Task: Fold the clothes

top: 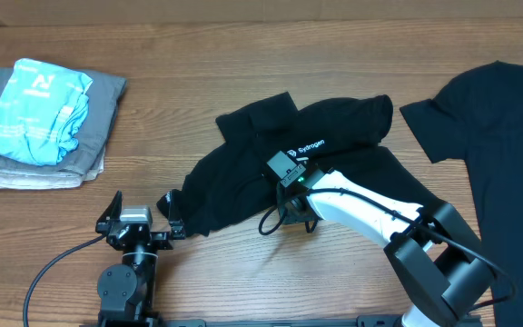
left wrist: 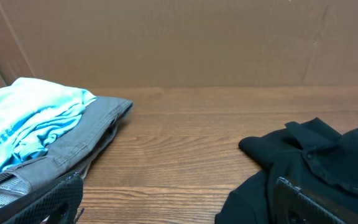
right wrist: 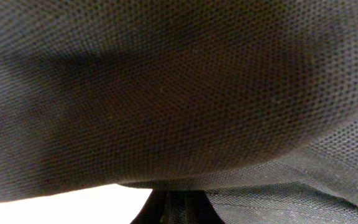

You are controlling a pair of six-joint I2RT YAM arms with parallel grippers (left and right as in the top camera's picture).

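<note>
A crumpled black T-shirt (top: 334, 145) with small white logo text lies mid-table; its edge shows in the left wrist view (left wrist: 328, 155). My right gripper (top: 293, 204) reaches down onto the front part of this shirt. In the right wrist view black fabric (right wrist: 179, 81) fills nearly the whole frame, and the right gripper (right wrist: 178, 208) stands shut on a fold of it. A second black T-shirt (top: 498, 136) with a white neck label lies flat at the right. My left gripper (top: 139, 222) (left wrist: 179, 211) hangs open over bare wood, left of the crumpled shirt, holding nothing.
A folded stack of grey and light-blue garments (top: 44, 123) (left wrist: 36, 130) sits at the far left of the wooden table (top: 198, 100). A brown wall (left wrist: 179, 37) rises behind the table. A black cable (top: 44, 272) runs from the left arm.
</note>
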